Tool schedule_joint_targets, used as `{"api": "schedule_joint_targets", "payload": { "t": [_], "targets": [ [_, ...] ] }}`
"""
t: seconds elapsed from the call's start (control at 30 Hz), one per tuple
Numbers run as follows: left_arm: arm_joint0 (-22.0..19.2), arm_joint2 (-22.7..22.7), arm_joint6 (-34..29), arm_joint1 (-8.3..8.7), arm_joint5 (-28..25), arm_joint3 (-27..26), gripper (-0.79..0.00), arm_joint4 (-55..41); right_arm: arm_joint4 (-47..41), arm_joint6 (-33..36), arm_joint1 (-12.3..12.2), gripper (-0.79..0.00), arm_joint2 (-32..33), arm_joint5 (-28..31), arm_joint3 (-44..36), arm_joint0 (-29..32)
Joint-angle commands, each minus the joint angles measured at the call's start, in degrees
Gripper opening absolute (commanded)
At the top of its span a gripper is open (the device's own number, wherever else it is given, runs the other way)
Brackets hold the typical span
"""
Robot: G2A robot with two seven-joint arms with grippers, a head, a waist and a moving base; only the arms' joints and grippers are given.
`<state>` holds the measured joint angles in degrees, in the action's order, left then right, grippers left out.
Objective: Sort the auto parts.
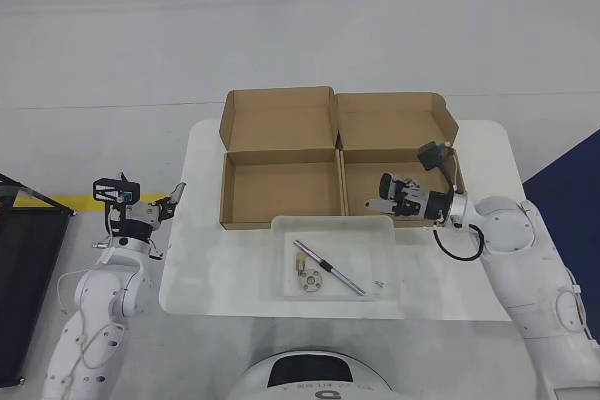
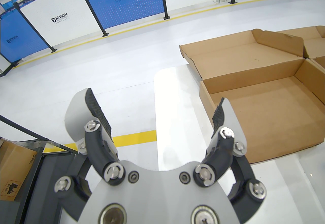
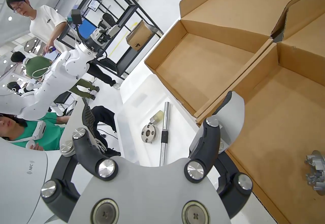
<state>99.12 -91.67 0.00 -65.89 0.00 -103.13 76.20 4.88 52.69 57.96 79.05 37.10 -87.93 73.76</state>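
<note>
A clear tray at the table's front holds a long metal rod, a round flange and small screws. The rod, the flange and a cream-tipped piece lie side by side in the right wrist view. Behind the tray stand two open cardboard boxes, left and right. A grey cast metal part lies in the right box. My right gripper hangs open and empty over that box's front. My left gripper stands open and empty at the table's left edge.
The white table has bare room left of the boxes and along its right side. A dark rack with a cardboard carton stands on the floor to the left. Both box lids stand open at the back.
</note>
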Motion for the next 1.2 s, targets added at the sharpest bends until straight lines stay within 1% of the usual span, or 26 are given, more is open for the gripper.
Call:
{"api": "schedule_joint_targets", "payload": {
  "t": [0.0,0.37,0.4,0.47,0.53,0.57,0.6,0.63,0.67,0.77,0.87,0.97,1.07,1.13,1.17],
  "targets": [
    [0.0,0.0,0.0,0.0,0.0,0.0,0.0,0.0,0.03,-0.01,0.0,0.0,0.0,0.0,-0.01,0.0],
    [0.0,0.0,0.0,0.0,0.0,0.0,0.0,0.0,0.3,-0.01,0.0,0.0,-0.11,0.18,-0.38,0.1],
    [0.0,0.0,0.0,0.0,0.0,0.0,0.0,0.0,1.24,0.07,-0.04,0.0,-0.37,0.65,-1.43,0.55],
    [0.0,0.0,0.0,0.0,0.0,0.0,0.0,0.0,6.58,-0.71,-0.28,0.0,-0.04,0.88,-4.77,2.17],
    [0.0,0.0,0.0,0.0,0.0,0.0,0.0,0.0,9.15,0.83,-0.47,0.0,-1.11,1.71,-8.2,3.83],
    [0.0,0.0,0.0,0.0,0.0,0.0,0.0,0.0,9.96,2.31,-0.61,-0.028,-1.47,1.73,-9.24,4.09],
    [0.0,0.0,0.0,0.0,0.0,0.0,0.0,0.0,10.5,4.1,-0.74,-0.203,-2.06,1.69,-10.22,4.16],
    [0.0,0.0,0.0,0.0,0.0,0.0,0.0,0.0,10.73,5.04,-0.81,-0.308,-2.38,1.46,-10.73,4.08],
    [0.0,0.0,0.0,0.0,0.0,0.0,0.0,0.0,11.43,6.39,-0.9,-0.372,-3.0,0.46,-11.48,3.84],
    [0.0,0.0,0.0,0.0,0.0,0.0,0.0,0.0,13.09,7.59,-0.89,-0.425,-4.91,-2.2,-13.13,3.2],
    [0.0,0.0,0.0,0.0,0.0,0.0,0.0,0.0,17.35,9.63,-0.77,-0.459,-7.8,-5.59,-14.13,1.85],
    [0.0,0.0,0.0,0.0,0.0,0.0,0.0,0.0,24.45,12.56,-0.46,-0.468,-11.74,-10.5,-14.91,-0.61],
    [0.0,0.0,0.0,0.0,0.0,0.0,0.0,0.0,34.1,15.5,0.14,-0.474,-17.41,-15.24,-15.79,-3.07],
    [0.0,0.0,0.0,0.0,0.0,0.0,0.0,0.0,38.65,16.4,0.67,-0.499,-20.99,-17.69,-15.51,-4.54],
    [0.0,0.0,0.0,0.0,0.0,0.0,0.0,0.0,39.44,16.43,0.97,-0.511,-22.44,-18.54,-15.26,-5.19]
  ]
}}
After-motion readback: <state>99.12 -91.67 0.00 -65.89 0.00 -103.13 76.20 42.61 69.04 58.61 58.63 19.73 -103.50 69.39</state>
